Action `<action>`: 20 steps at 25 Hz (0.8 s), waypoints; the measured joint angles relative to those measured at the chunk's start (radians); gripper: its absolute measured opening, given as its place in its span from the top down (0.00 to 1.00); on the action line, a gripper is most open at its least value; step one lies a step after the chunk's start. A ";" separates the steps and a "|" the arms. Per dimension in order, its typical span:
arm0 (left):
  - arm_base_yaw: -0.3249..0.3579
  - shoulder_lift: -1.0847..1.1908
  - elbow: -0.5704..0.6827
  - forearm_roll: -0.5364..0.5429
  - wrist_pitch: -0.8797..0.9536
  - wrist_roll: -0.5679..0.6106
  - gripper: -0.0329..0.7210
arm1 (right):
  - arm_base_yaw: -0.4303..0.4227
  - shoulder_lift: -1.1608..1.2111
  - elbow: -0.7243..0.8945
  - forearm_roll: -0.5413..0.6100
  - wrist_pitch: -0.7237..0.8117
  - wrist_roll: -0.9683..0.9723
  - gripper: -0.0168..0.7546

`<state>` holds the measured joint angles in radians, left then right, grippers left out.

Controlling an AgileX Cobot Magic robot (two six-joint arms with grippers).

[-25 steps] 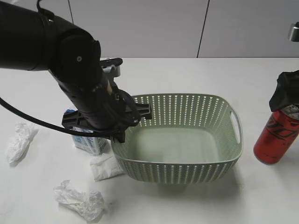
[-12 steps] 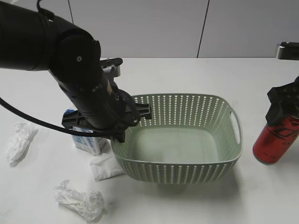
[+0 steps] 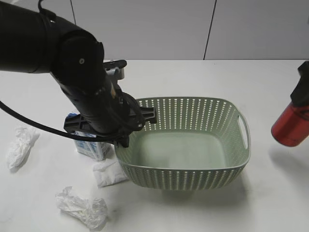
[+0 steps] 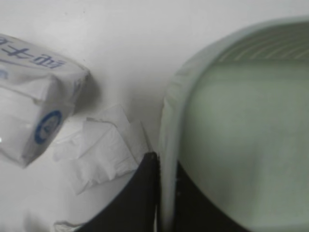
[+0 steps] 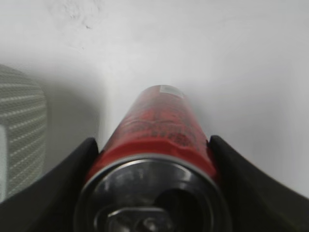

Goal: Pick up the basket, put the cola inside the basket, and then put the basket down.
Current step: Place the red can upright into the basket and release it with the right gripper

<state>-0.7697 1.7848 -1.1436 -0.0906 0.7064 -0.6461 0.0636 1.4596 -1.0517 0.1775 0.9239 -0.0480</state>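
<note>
**Cola held off the table, basket gripped at its left rim**

The cola point(image 3: 291, 128) hangs clear of the table at the far right of the exterior view, its shadow below it, well apart from the basket point(image 3: 186, 140). The right gripper point(image 5: 153, 159) is clenched on it just below the silver top, 1 finger on each side. The left gripper point(image 4: 164, 193) pinches the basket's left rim, 1 finger inside the wall and 1 outside.

To do this step well, I judge the can should travel left above the rim, stay upright, and be lowered onto the bare basket floor before release; the left grasp must keep the basket level.

The white table point(image 3: 270, 203) carries 3 crumpled papers point(image 3: 83, 208) and a white-and-blue carton point(image 4: 34, 106) beside the basket. Pale wall panels stand behind.
</note>
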 joint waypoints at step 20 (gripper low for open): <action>0.000 0.000 0.000 0.022 -0.002 0.000 0.95 | 0.543 -0.008 -0.367 -0.035 0.198 0.060 0.34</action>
<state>-0.7697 1.7848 -1.1436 -0.0689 0.7043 -0.6461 0.6066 1.4518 -1.4188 0.1430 1.1221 0.0116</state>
